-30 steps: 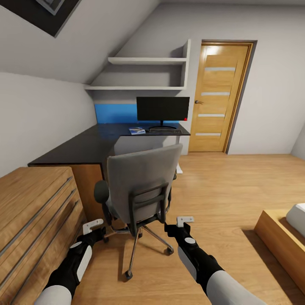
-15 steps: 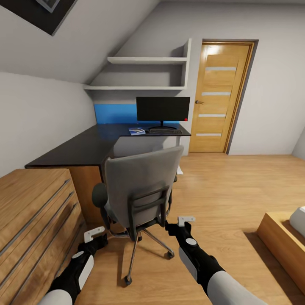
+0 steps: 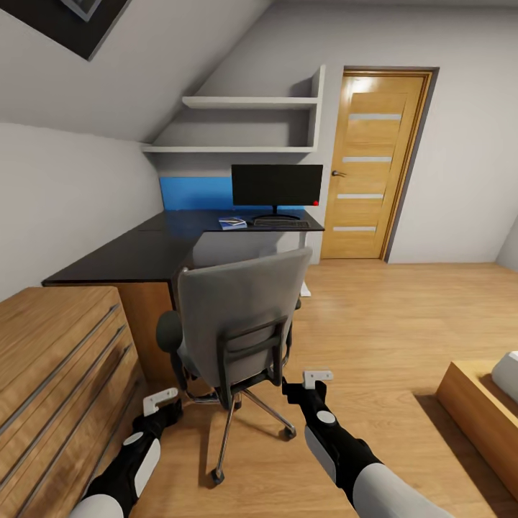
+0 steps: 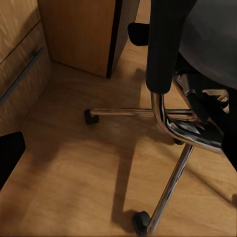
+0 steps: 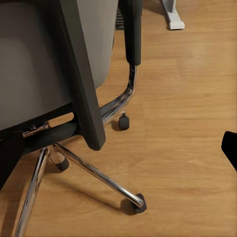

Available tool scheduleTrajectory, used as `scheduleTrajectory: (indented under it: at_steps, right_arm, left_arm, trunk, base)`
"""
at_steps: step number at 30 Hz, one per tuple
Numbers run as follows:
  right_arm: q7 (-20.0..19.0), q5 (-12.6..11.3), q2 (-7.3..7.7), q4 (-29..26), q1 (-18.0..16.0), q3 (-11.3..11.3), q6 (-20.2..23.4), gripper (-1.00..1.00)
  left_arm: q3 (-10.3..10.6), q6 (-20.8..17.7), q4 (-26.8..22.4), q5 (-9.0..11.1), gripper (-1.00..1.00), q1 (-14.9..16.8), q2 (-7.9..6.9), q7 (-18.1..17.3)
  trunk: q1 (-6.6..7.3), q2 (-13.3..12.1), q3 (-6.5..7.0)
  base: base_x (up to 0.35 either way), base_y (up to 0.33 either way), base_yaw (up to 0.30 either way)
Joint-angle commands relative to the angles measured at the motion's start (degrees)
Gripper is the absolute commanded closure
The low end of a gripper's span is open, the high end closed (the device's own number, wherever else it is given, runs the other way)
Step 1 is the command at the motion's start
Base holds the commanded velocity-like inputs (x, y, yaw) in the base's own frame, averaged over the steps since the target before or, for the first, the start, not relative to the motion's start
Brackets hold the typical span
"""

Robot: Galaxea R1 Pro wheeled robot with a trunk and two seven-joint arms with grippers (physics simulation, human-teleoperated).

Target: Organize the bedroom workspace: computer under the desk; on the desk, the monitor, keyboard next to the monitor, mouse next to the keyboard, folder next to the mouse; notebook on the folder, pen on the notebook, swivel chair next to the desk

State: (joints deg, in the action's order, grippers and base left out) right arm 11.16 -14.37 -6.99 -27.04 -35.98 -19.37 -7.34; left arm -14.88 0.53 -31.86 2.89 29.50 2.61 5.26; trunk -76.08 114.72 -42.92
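The grey swivel chair (image 3: 241, 316) stands with its back to me, just in front of both arms; its seat is hidden behind the backrest. Beyond it is the black-topped desk (image 3: 137, 252), with the monitor (image 3: 277, 185) and the keyboard (image 3: 280, 224) at its far end. A flat blue-and-white item (image 3: 232, 222) lies left of the keyboard; I cannot tell whether it is the folder or the notebook. My left gripper (image 3: 160, 397) is open, low beside the chair's chrome base (image 4: 170, 123). My right gripper (image 3: 317, 376) is open by the chair's right side (image 5: 89, 98).
A low light-wood cabinet (image 3: 57, 360) stands close on my left. A wooden door (image 3: 370, 165) and wall shelves (image 3: 248, 104) are at the back. A bed corner (image 3: 478, 403) is at the right, with open wood floor (image 3: 374, 324) between it and the chair.
The whole view has crept slightly forward toward the chair, which looks a little larger. Both arms sit a touch lower in the picture. Both grippers stay open.
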Motion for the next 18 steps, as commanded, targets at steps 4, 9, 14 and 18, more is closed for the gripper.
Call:
scheduleTrajectory:
  at_steps: [4, 9, 14, 18]
  right_arm:
    - [0.42, -0.62, -0.01, 0.11, -0.06, -0.48, -0.36, -1.0]
    - [0.4, -0.58, -0.03, 0.13, -0.06, -0.53, -0.39, -1.0]
    - [-0.21, -0.45, -0.04, 0.28, -0.06, -1.03, -0.39, -1.0]
    - [-1.55, -0.12, 0.0, 0.63, -0.06, -1.87, -0.4, -1.0]
  left_arm:
    - [-0.09, 0.13, 1.03, 0.28, -1.0, 0.03, 0.19, 0.01]
    - [0.04, 0.55, 1.81, 0.28, -1.0, 0.03, 0.54, -0.03]
    - [0.1, 2.03, 2.86, 0.24, -1.0, 0.03, 0.8, -0.18]
    - [0.36, 2.39, 4.06, 0.17, -1.0, 0.03, 0.88, -0.95]
  trunk:
    - [0.01, 0.03, -0.05]
    - [0.01, 0.03, -0.05]
    - [0.01, 0.03, -0.05]
    - [0.01, 0.03, -0.05]
  base:
    - [0.0, 0.0, 0.0]
    - [0.0, 0.0, 0.0]
    - [0.0, 0.0, 0.0]
    - [0.0, 0.0, 0.0]
